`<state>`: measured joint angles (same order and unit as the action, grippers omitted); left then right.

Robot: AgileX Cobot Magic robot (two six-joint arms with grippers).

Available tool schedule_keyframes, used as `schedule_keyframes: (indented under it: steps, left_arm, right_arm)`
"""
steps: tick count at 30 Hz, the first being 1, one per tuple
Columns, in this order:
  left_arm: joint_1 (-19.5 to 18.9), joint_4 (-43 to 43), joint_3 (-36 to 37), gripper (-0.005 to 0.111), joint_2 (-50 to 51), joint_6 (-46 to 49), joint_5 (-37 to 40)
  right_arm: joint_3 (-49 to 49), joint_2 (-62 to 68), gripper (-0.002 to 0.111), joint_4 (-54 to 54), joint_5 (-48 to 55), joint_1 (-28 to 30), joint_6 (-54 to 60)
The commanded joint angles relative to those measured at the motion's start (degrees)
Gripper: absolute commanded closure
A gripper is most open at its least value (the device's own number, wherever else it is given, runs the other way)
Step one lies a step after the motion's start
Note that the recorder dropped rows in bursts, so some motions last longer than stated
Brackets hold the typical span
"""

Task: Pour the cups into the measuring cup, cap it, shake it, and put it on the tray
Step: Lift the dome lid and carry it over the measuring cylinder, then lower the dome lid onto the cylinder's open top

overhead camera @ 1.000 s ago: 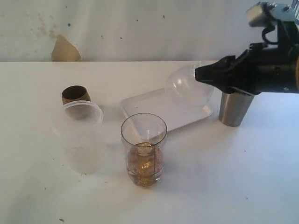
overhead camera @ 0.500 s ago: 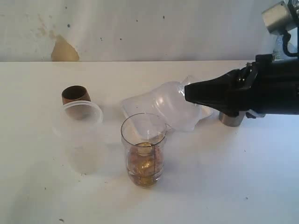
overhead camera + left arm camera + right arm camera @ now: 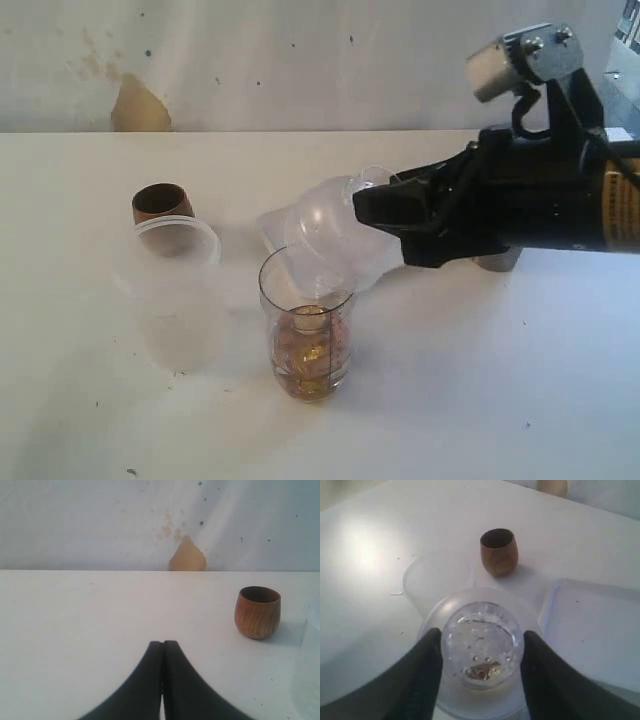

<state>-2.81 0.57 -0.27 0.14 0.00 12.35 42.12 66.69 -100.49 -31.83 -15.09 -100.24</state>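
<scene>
The clear measuring cup [image 3: 310, 345] with a black scale stands at the table's middle front, brownish contents in its bottom. My right gripper [image 3: 367, 211] is shut on a clear domed cap [image 3: 325, 232], tilted just above the cup's rim. In the right wrist view the cap [image 3: 481, 641] sits between both fingers [image 3: 427, 660], the cup's contents showing through it. The brown wooden cup [image 3: 161, 202] stands upright at back left. Only a sliver of the steel tumbler [image 3: 498, 263] shows under the right arm. The white tray [image 3: 270, 228] is mostly hidden behind the cap. My left gripper [image 3: 162, 645] is shut and empty, the wooden cup [image 3: 257, 612] ahead of it.
A frosted translucent cup [image 3: 178, 295] stands left of the measuring cup, right in front of the wooden cup. The right arm's black body [image 3: 530, 205] spans the right side above the table. A pale wall runs along the table's far edge.
My right gripper has carried the domed cap leftward and toward the table's front from above the tray to just over the measuring cup's mouth. The arm now covers the steel tumbler.
</scene>
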Motion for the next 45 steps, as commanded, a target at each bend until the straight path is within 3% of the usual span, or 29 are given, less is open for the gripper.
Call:
schedule_keyframes:
  steps: [1, 45]
  left_arm:
    - [0.05, -0.13, 0.27, 0.107, -0.14, 0.0, -0.29]
    - [0.05, -0.13, 0.27, 0.107, -0.14, 0.0, -0.29]
  right_arm:
    - [2.48, 3.03, 0.108, 0.54, 3.31, -2.92, 0.94]
    - [2.64, 10.37, 0.108, 0.54, 8.06, -6.69, 1.54]
